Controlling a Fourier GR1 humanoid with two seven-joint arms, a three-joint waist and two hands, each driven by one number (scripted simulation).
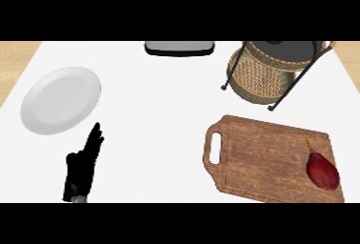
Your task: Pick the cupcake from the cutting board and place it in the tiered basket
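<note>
A brown wooden cutting board with a handle slot lies at the lower right of the white counter. On its right edge rests a dark red, tapered object with a thin stem; no cupcake shape shows on the board. The wicker tiered basket in its black wire frame stands at the upper right, behind the board. My left hand shows at the lower left, fingers straight and pointing up, holding nothing. My right hand is out of the picture.
A white plate lies at the left, just above my left hand. A grey and black flat object sits at the counter's far edge, top centre. Wooden floor shows beyond the counter's far corners.
</note>
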